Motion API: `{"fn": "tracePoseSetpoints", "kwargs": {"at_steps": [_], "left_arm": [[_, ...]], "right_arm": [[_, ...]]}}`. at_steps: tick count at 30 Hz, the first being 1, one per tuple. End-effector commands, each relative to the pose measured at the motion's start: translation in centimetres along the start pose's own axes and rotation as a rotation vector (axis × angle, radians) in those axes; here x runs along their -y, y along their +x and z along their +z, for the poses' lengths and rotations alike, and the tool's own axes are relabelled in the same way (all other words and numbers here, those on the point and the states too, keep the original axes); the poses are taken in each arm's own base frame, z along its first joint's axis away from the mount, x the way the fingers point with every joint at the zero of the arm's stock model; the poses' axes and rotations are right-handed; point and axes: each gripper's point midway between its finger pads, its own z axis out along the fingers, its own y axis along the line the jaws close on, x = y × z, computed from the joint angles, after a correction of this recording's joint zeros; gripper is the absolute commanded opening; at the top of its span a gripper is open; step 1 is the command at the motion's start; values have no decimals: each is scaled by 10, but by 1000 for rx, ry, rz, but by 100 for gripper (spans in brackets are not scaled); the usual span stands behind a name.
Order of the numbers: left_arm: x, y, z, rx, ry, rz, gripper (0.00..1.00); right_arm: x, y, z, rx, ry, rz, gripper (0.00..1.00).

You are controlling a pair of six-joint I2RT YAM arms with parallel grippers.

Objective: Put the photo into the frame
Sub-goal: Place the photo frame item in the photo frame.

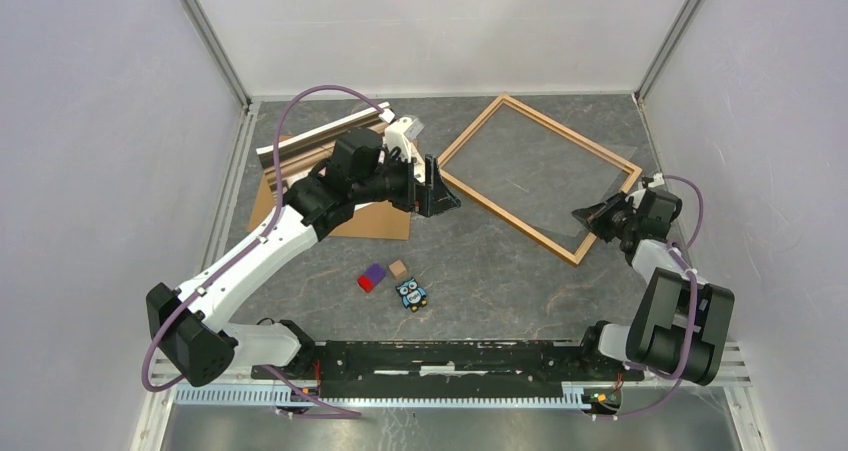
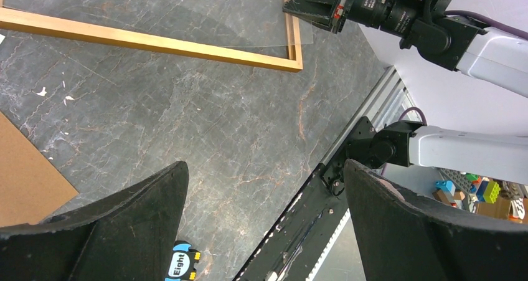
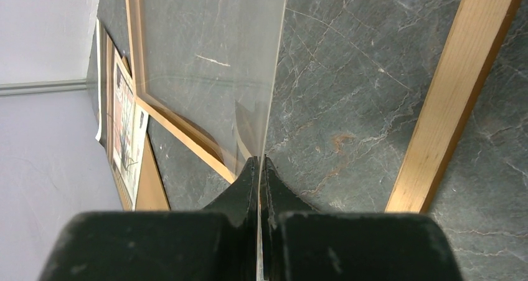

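Here right hand [image 3: 260,161] grasping clear sheet [image 3: 205,57], seemingly over frame [image 3: 451,100]; left hand [image 2: 264,167] released

The surface [image 1: 500,281] is dark grey stone-pattern with pale veins. A plain brown cardboard backing board [image 1: 385,223] lies flat at left. A clear sheet [image 3: 205,57] is at right; one corner is raised off the surface. Near the front centre are three small items: a red-and-purple block [image 1: 372,277], a tan cube [image 1: 398,268] just beside it, and a blue owl figure [image 1: 411,294].
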Motion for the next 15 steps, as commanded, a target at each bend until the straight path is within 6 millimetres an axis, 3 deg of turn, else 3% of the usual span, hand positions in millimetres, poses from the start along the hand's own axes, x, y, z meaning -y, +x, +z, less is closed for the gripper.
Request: {"fn": "tracePoseSetpoints", "kwargs": {"at_steps": [1,15], "left_arm": [[7,-8,3,28,38,39,100],[7,-8,2,28,40,39,100]], "right_arm": [[-13,-16,0,28,-31,-58,0],[-15,-19,-2,25,-24,-81,0]]}}
